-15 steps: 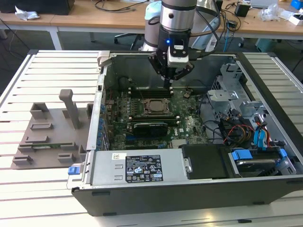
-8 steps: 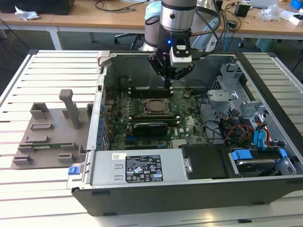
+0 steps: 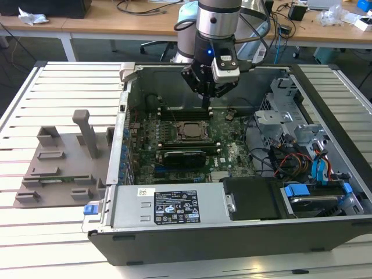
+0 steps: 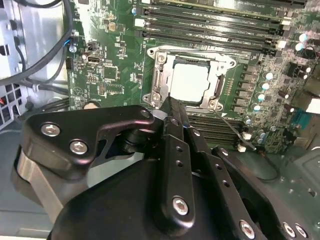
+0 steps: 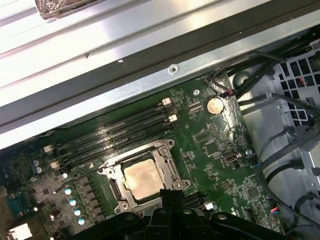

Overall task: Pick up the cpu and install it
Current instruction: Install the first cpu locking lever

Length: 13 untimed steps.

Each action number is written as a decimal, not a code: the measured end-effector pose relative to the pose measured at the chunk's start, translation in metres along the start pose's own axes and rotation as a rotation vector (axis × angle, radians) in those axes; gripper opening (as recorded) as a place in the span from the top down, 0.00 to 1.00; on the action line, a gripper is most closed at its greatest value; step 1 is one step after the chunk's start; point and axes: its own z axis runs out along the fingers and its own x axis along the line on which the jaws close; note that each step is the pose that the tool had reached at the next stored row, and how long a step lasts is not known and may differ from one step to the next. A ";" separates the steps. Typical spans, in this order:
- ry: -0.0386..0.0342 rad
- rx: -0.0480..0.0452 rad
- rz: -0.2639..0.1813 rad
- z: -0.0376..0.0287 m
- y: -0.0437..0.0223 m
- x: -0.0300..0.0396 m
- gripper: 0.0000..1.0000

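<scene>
Pincer clenched, fingers together, nothing betw. them, poised just above cpu, which sits inside socket frame. Risk: tip dips, scrapes lid or shifts chip off seating.

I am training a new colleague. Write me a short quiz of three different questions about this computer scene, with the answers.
1. True or false: the cpu lies inside the socket frame on the motherboard.
2. Multiple choice: the gripper hangs over A) the grey fixture tray, B) the open computer case, C) the slatted table.
3. Fill in: in both wrist views, the long black memory slots lie beside the ____.

Key: 1 true; 2 B; 3 socket frame.
</scene>
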 end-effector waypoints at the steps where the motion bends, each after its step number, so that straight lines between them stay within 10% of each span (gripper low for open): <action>1: 0.0023 -0.0076 -0.010 0.0000 0.0000 -0.0001 0.89; 4: 0.0088 -0.0268 -0.029 0.0001 0.0001 0.0000 0.89; 13: 0.0040 -0.0375 -0.233 0.0003 0.0000 0.0000 0.89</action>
